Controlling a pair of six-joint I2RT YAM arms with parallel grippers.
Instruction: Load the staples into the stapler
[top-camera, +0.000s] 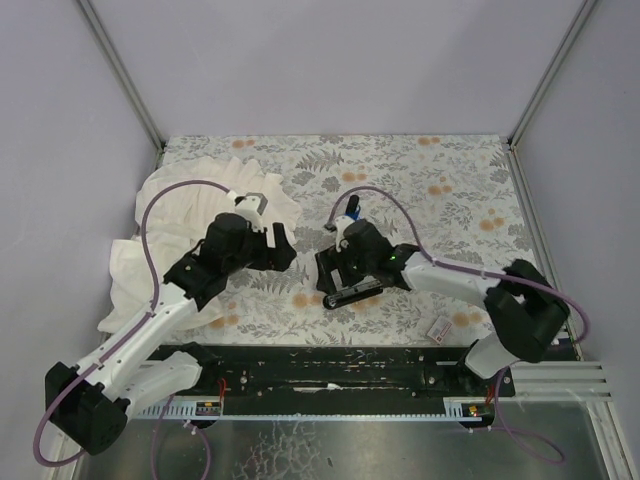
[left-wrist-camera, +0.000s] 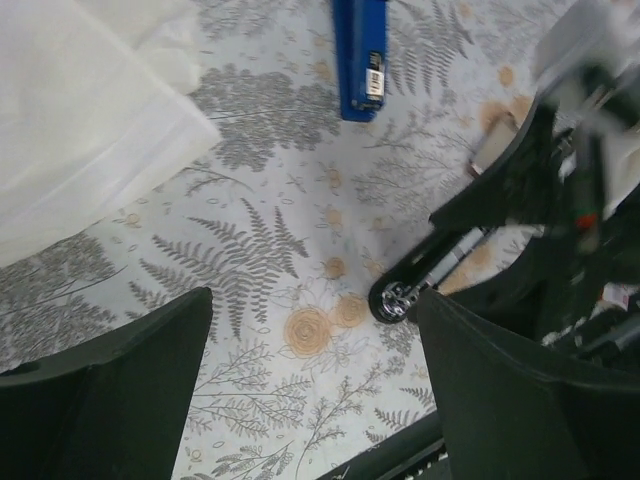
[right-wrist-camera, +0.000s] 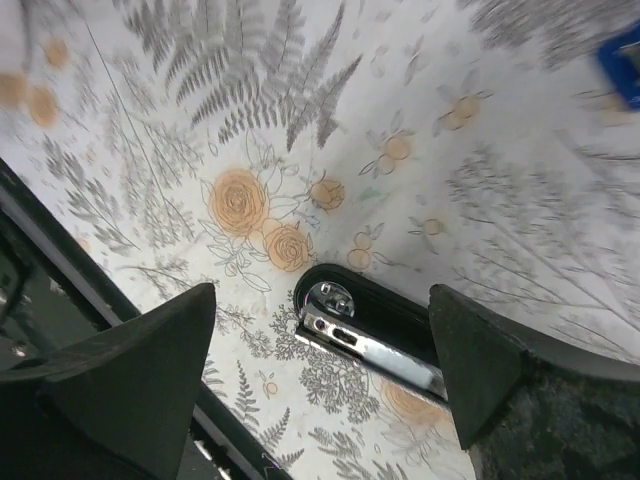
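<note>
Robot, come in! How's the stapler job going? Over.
Left gripper open, empty. Right gripper open over stapler, not gripping. Staple box lies off right, untouched. Cloth off left, nothing blocking.

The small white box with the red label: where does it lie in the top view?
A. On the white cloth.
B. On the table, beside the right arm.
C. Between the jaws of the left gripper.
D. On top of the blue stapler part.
B: the staples box lies on the flowered table beside the right arm, far from the cloth.
</note>
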